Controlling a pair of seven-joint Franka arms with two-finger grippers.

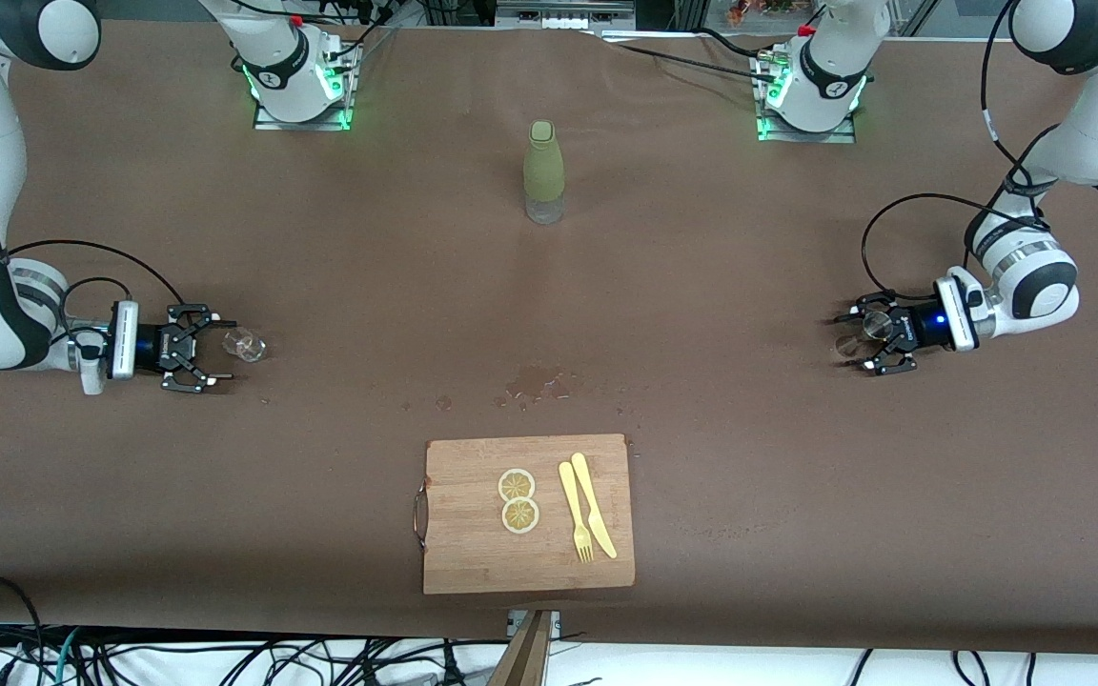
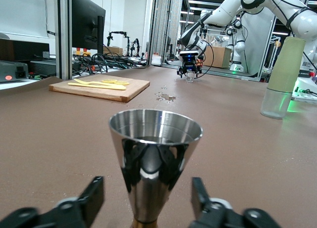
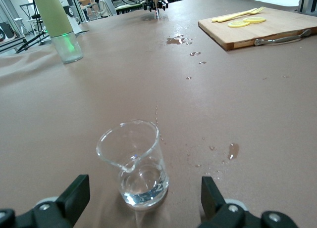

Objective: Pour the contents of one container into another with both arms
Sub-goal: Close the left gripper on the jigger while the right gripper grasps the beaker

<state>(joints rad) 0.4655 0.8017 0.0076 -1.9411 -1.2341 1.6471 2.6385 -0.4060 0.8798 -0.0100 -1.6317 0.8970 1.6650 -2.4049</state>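
A shiny steel jigger cup (image 2: 155, 144) stands upright on the brown table toward the left arm's end. My left gripper (image 2: 147, 193) is low around its stem, open, with a gap on each side of the cup. In the front view the same gripper (image 1: 856, 341) lies level with the table at the cup (image 1: 873, 326). Toward the right arm's end stands a small clear glass beaker (image 3: 136, 161) with a little water in it. My right gripper (image 3: 143, 188) is open, one finger on each side and not touching. The front view shows that gripper (image 1: 220, 351) right at the beaker (image 1: 246, 345).
A green-sleeved bottle (image 1: 543, 171) stands mid-table near the arms' bases. A wooden cutting board (image 1: 473, 543) with two lemon slices, a yellow fork and a knife lies near the front camera. Spilled drops (image 1: 539, 384) wet the cloth between bottle and board.
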